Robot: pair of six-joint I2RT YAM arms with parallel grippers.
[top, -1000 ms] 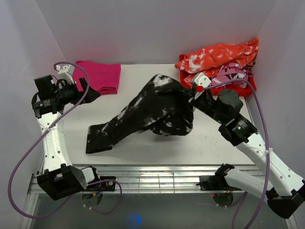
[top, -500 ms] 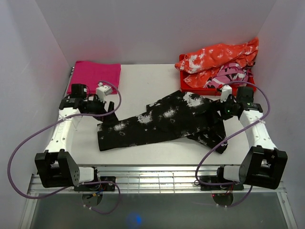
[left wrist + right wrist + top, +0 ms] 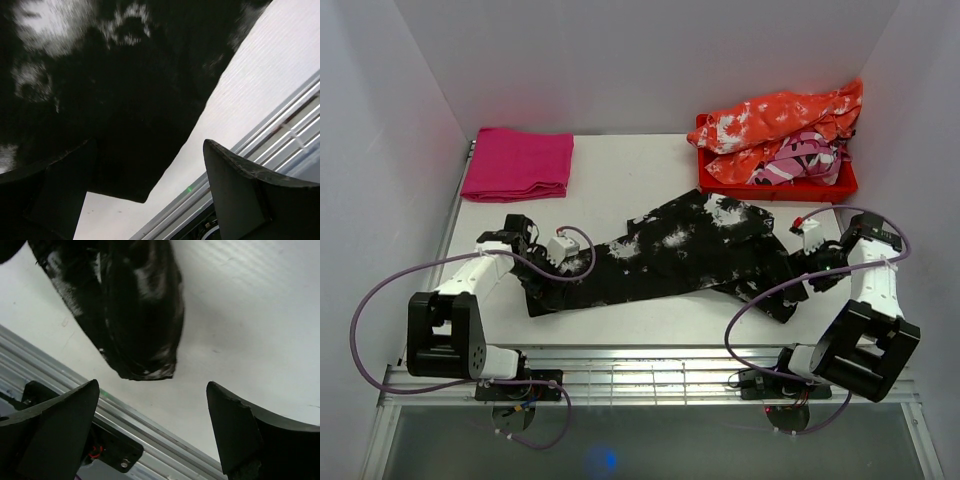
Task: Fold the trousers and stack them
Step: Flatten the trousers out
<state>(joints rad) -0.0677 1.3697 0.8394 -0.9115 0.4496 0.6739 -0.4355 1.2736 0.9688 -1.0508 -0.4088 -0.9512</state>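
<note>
The black trousers (image 3: 670, 255) with white splotches lie stretched out flat across the table, running from lower left to upper right. My left gripper (image 3: 548, 272) is low over their left end. In the left wrist view this gripper (image 3: 150, 200) is open, and the dark hem (image 3: 120, 165) reaches in between its fingers. My right gripper (image 3: 807, 262) sits at the trousers' right end. In the right wrist view it (image 3: 150, 435) is open with only bare table between its fingers, and a folded black end (image 3: 135, 315) lies just ahead of them.
A folded magenta cloth (image 3: 518, 163) lies at the back left. At the back right a red bin (image 3: 780, 190) holds an orange-and-white garment (image 3: 780, 115) and a pink striped one (image 3: 800, 160). The metal rail (image 3: 650, 355) runs along the table's near edge.
The right gripper has let go of the bunched, lifted trousers and drawn back to the right. The trousers now lie spread flat. The left arm has come down from the back left to their left end.
</note>
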